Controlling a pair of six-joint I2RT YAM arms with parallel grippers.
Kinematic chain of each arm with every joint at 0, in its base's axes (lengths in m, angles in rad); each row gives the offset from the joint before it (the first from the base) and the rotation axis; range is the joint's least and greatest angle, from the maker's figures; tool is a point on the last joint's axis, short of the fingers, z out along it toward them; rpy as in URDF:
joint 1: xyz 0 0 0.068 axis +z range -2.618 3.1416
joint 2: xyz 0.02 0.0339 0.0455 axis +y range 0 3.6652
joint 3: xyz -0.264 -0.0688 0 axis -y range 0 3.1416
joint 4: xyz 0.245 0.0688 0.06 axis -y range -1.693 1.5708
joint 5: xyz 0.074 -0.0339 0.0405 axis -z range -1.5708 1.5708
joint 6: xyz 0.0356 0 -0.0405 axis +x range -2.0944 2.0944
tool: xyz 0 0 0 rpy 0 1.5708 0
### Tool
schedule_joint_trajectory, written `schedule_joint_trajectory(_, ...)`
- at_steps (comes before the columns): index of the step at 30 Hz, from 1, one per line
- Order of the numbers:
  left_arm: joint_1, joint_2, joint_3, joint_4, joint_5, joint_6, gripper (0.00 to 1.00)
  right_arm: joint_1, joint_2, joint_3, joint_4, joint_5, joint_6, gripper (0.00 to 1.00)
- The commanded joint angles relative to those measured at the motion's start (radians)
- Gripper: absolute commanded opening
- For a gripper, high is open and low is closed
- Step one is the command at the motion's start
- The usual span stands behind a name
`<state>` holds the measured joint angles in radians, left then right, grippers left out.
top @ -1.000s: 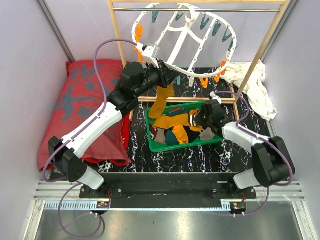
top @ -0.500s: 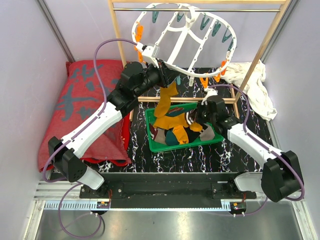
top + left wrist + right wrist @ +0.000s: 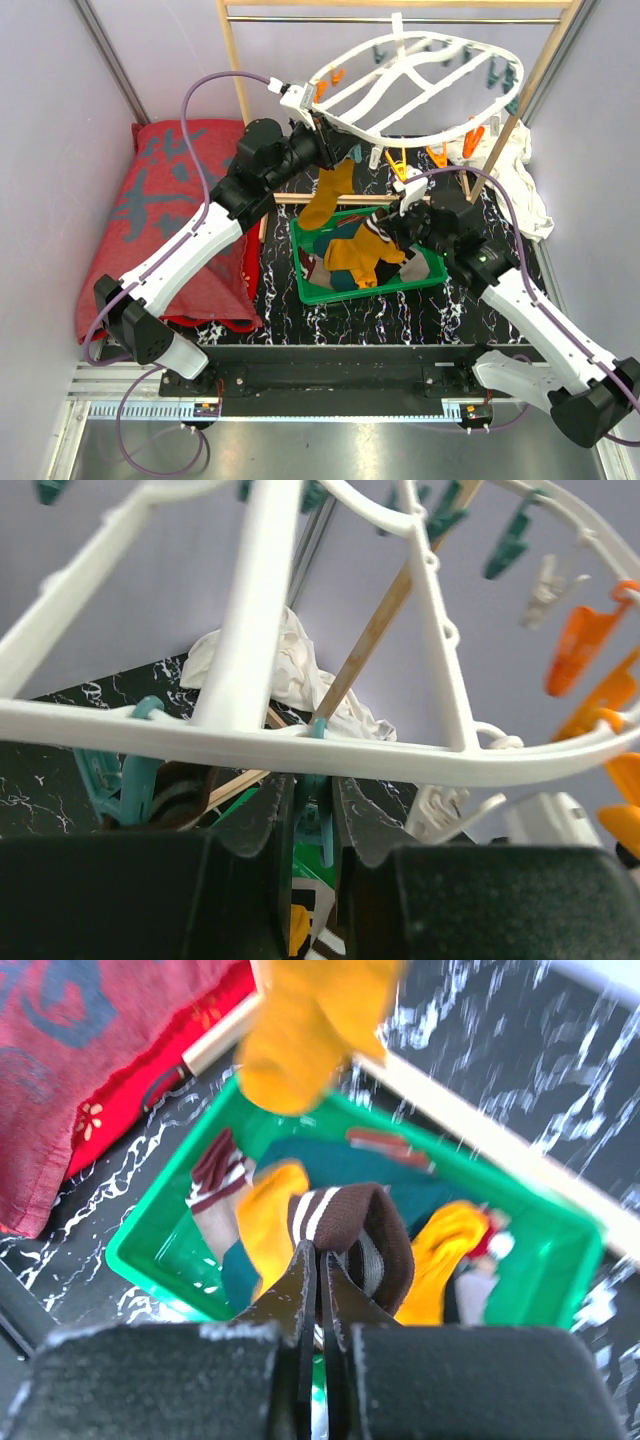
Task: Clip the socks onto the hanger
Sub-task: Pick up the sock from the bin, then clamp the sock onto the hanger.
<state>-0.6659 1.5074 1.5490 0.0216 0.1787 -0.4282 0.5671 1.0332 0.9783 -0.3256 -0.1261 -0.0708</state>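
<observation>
Below, a green plastic tray [image 3: 318,296] holds mixed fabric socks [image 3: 330,1160]; the right gripper [image 3: 318,1255] pinches the striped cuff [image 3: 352,1210] of a mustard sock [image 3: 360,256]; the left gripper [image 3: 312,802] pinches a teal peg on the white oval plastic hanger [image 3: 250,742].

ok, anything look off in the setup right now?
Hanger hangs tilted, its left rim low at the left gripper, which pinches a teal peg. White cloth lies crumpled beside the rack. Nothing spilled.

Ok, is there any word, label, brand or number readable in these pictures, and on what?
No text can be read.
The red cloth has large grey-blue marks, but they do not resolve into letters.
The small tags by the arm bases are too small to read.
</observation>
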Motion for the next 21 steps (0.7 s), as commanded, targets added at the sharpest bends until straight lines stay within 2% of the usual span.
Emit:
schedule_joint_trajectory(1,-0.001,-0.003,0.046,0.009,-0.007,-0.001,0.11,0.008,-0.03,0.082,-0.017,-0.061,-0.15,0.0)
schedule_joint_trajectory(13,-0.003,-0.039,0.045,0.012,-0.005,-0.001,0.09,0.008,-0.032,-0.242,0.192,0.045,0.015,0.0)
schedule_joint_trajectory(21,-0.004,-0.03,0.057,0.009,-0.007,0.0,0.08,0.008,-0.081,-0.265,0.183,-0.086,-0.012,0.0)
